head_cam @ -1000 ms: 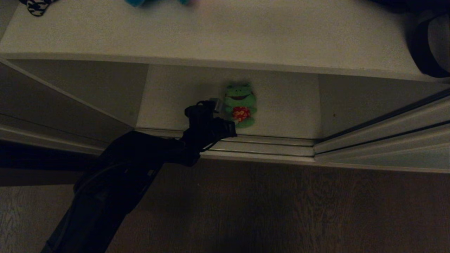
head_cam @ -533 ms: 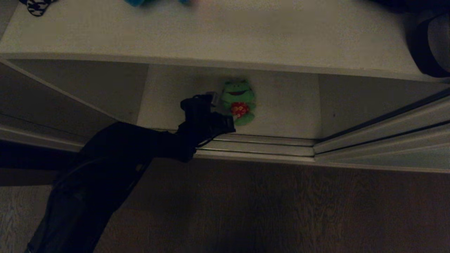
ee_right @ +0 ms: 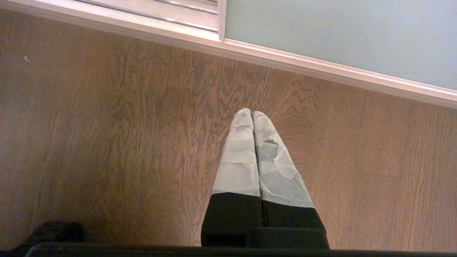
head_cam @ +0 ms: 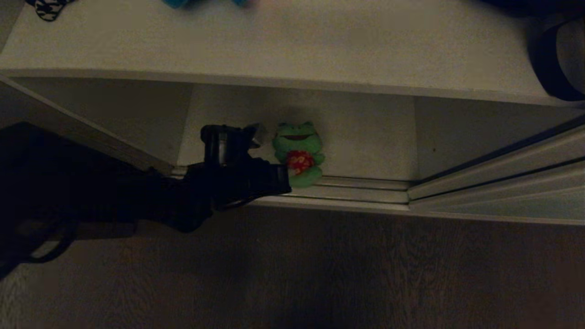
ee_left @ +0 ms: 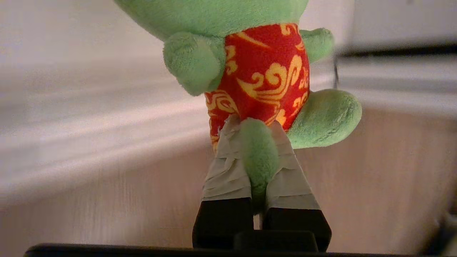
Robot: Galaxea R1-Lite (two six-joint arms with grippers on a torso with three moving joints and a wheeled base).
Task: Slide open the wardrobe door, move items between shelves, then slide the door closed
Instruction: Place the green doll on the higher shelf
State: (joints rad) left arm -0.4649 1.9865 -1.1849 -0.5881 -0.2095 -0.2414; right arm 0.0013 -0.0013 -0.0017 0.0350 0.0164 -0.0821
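Observation:
A green frog toy (head_cam: 297, 151) in a red patterned top hangs over the front edge of the lower white shelf (head_cam: 370, 137), by the floor rail (head_cam: 356, 193). My left gripper (head_cam: 287, 172) reaches in from the left and is shut on it. In the left wrist view the taped fingers (ee_left: 228, 167) pinch one green leg (ee_left: 259, 153) of the frog (ee_left: 264, 67). A teal toy (head_cam: 176, 2) peeks in at the far edge of the upper shelf (head_cam: 320, 41). The sliding wardrobe door (head_cam: 512, 203) stands pushed to the right. My right gripper (ee_right: 251, 114) is parked, shut and empty, above the wooden floor.
A black-and-white item (head_cam: 48, 9) lies at the upper shelf's far left and a dark round object (head_cam: 555, 59) at its right end. White side walls (head_cam: 109, 114) bound the lower compartment. The door's pale panel (ee_right: 339, 35) and its frame show beyond the right gripper.
My left arm has swung up and to the left, drawing back from the lower shelf. The frog has come with it, from the shelf's middle to its front edge over the rail.

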